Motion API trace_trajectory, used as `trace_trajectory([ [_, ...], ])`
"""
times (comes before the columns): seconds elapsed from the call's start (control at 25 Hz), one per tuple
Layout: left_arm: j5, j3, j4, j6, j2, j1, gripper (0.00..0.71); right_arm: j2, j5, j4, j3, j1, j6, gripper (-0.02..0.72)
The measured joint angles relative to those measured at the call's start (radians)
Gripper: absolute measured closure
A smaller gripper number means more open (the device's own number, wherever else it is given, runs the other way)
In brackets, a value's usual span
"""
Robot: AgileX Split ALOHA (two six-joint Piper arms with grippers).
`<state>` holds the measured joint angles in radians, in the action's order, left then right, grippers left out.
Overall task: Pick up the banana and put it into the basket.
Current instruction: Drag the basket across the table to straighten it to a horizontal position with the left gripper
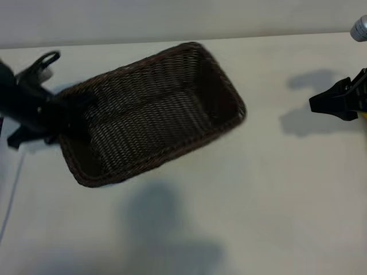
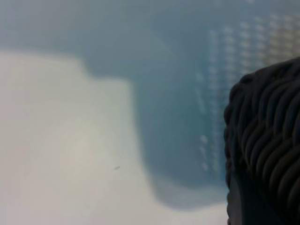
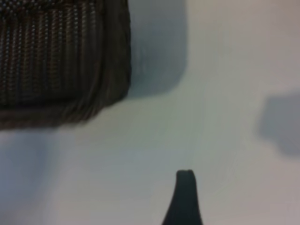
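Note:
The dark brown woven basket [image 1: 155,112] lies slantwise across the left half of the table, and its outline is smeared. My left gripper [image 1: 62,110] is at the basket's left end, shut on the rim there. The left wrist view shows that braided rim [image 2: 267,140] very close, with a dotted shadow on the table beneath it, so this end hangs above the surface. My right gripper [image 1: 328,97] hovers shut at the far right, well away from the basket, holding nothing. Only one of its fingers [image 3: 184,197] shows in the right wrist view, with a corner of the basket [image 3: 61,61] beyond. The banana is out of view.
A grey round object [image 1: 359,27] sits at the table's far right corner. A thin yellow sliver [image 1: 363,116] shows behind the right gripper at the picture's edge; I cannot tell what it is. Bare white tabletop [image 1: 258,200] spreads in front of the basket.

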<state>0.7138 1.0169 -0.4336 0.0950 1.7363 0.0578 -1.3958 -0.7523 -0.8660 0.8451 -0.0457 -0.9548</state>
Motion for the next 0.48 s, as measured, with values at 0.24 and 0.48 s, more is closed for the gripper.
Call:
trace_trajectory([
  [0.24,0.151,0.233,0.083,-0.082,0.139,0.114,0.553,0.000,0.000,0.000,0.000,0.000,0.000,0.097],
  [0.48,0.165,0.404,0.101,-0.077,0.307,0.206,0.553,0.000,0.000,0.000,0.000,0.000,0.000,0.097],
])
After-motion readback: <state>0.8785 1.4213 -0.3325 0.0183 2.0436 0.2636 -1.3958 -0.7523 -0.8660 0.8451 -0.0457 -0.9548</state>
